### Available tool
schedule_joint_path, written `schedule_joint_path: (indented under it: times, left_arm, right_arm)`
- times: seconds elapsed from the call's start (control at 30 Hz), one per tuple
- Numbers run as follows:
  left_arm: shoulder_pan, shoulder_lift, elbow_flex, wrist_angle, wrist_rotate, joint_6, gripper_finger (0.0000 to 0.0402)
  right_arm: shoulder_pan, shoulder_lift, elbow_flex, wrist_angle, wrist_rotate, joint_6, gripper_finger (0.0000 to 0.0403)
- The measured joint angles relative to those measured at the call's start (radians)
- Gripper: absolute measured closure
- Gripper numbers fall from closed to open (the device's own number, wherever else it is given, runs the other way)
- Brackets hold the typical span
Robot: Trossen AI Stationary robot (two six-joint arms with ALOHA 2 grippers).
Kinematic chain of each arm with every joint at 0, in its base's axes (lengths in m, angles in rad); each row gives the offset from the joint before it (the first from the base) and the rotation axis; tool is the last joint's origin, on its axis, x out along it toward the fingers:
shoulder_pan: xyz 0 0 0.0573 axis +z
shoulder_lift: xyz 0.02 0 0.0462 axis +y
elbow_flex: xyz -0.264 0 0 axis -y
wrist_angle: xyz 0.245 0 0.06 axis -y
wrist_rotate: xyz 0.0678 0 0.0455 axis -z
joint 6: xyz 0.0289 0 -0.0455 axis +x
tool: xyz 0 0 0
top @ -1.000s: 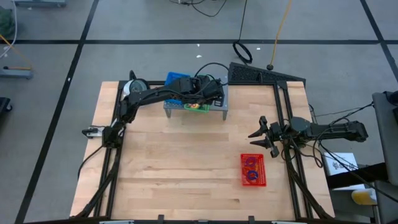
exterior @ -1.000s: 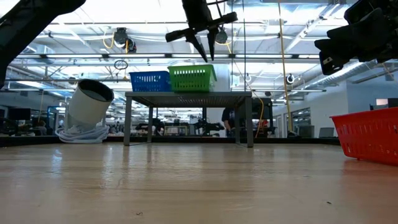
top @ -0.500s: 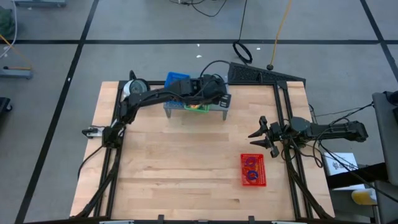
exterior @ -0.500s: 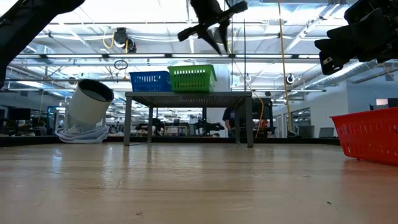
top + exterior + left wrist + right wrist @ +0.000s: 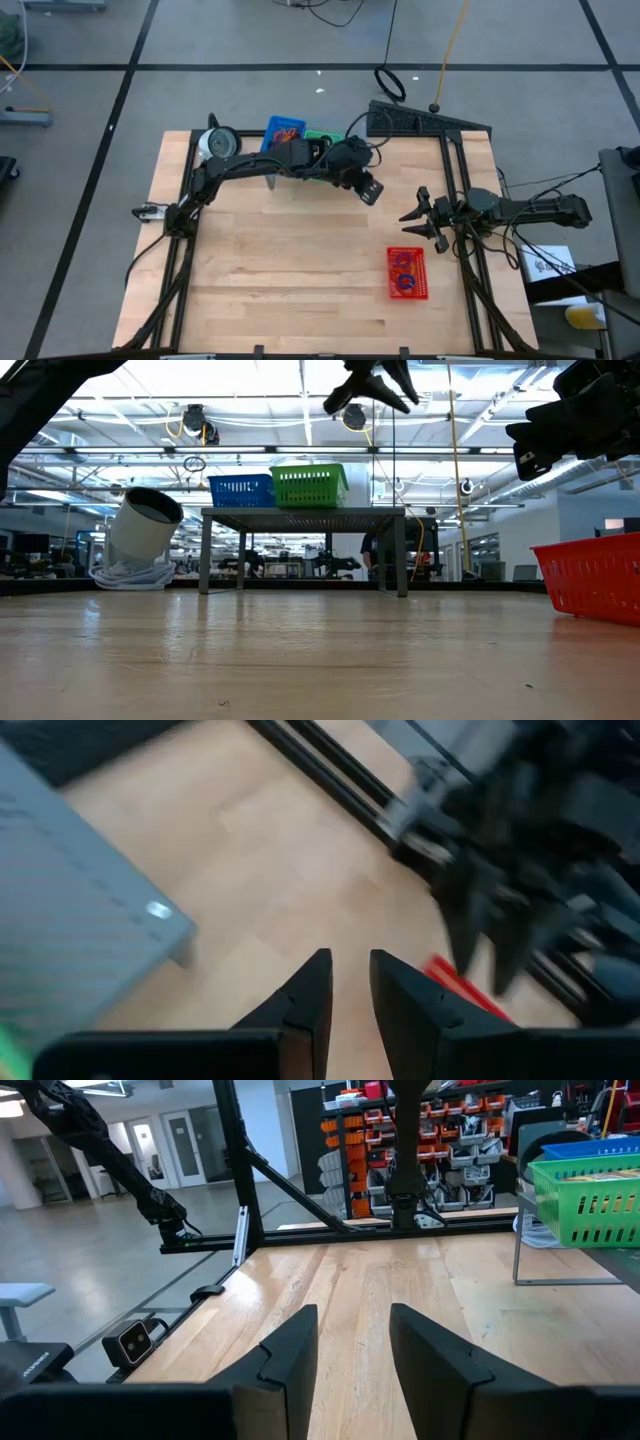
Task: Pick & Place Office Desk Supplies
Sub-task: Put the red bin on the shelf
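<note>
My left gripper hangs in the air just past the right end of the grey shelf. Its fingers stand a narrow gap apart with nothing between them. A blue basket and a green basket stand on the shelf. The red basket lies on the table with rubber-band loops inside. My right gripper waits open near the table's right edge, above the wood. Crayon boxes and clips are hidden.
A round white-grey object leans on a coil of cable at the far left corner. Black frame rails run along both table sides. Bare wood spreads between the shelf and the near edge.
My left gripper has swung from above the green basket toward the table's right and slightly nearer, turning as it went; it now hangs past the shelf's right end. The blue basket, partly covered before, shows more from above.
</note>
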Motion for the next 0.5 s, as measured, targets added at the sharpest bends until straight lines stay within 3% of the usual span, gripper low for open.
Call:
schedule_joint_path:
  times: [0.2,0.4,0.5]
  left_arm:
    - [-0.009,-0.009,-0.001,-0.005,0.140,0.035,0.0323]
    - [-0.054,-0.114,-0.001,-0.080,0.103,0.387,0.0323]
    - [-0.062,-0.192,-0.096,-0.037,0.113,0.541,0.0323]
  right_arm:
    - [0.000,0.000,0.000,0.000,0.000,0.000,0.0287]
    - [0.000,0.000,0.000,0.001,0.000,0.000,0.0287]
    - [0.000,0.000,0.000,0.001,0.000,0.000,0.0287]
